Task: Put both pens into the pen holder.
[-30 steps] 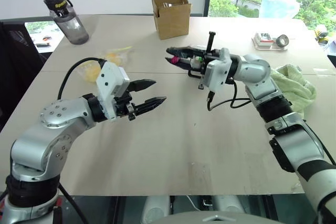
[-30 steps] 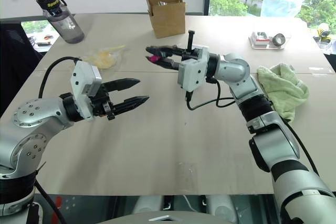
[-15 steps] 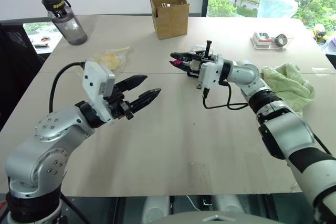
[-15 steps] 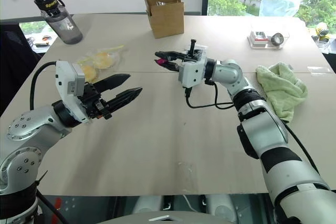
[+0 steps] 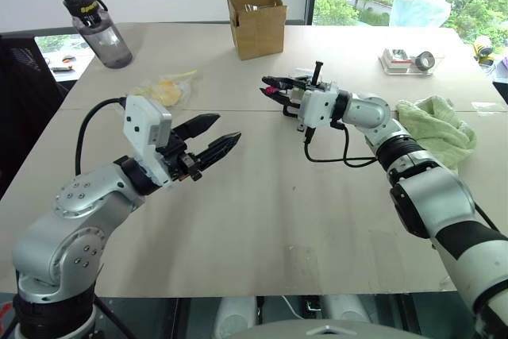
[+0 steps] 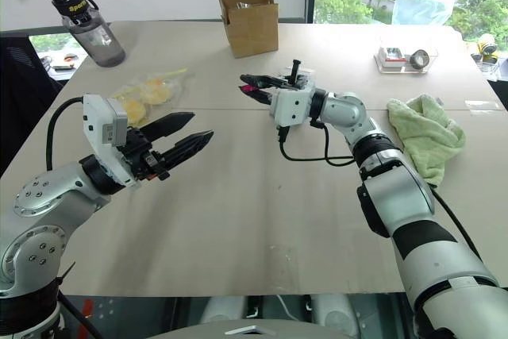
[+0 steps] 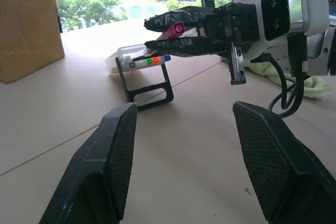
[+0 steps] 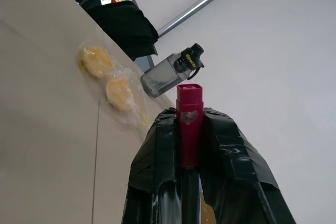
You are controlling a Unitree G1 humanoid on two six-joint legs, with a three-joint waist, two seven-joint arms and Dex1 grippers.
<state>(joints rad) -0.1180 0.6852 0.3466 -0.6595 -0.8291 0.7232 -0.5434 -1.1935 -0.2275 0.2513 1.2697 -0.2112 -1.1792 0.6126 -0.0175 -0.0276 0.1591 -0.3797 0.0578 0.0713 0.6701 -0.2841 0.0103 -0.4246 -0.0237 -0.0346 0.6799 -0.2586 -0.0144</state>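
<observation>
Right gripper [image 7: 176, 35] clamped on pen [image 8: 189, 116]; pink cap pokes out sideways from between fingers, pointing back toward robot; gripper hangs above holder [image 7: 144, 74], apart from it; holder stands on table [image 5: 262, 212], coloured caps showing in clear upper part, just below and behind pen tip; left gripper [image 5: 213, 136] parted wide, empty, raised over table, well apart from holder, aimed toward it
</observation>
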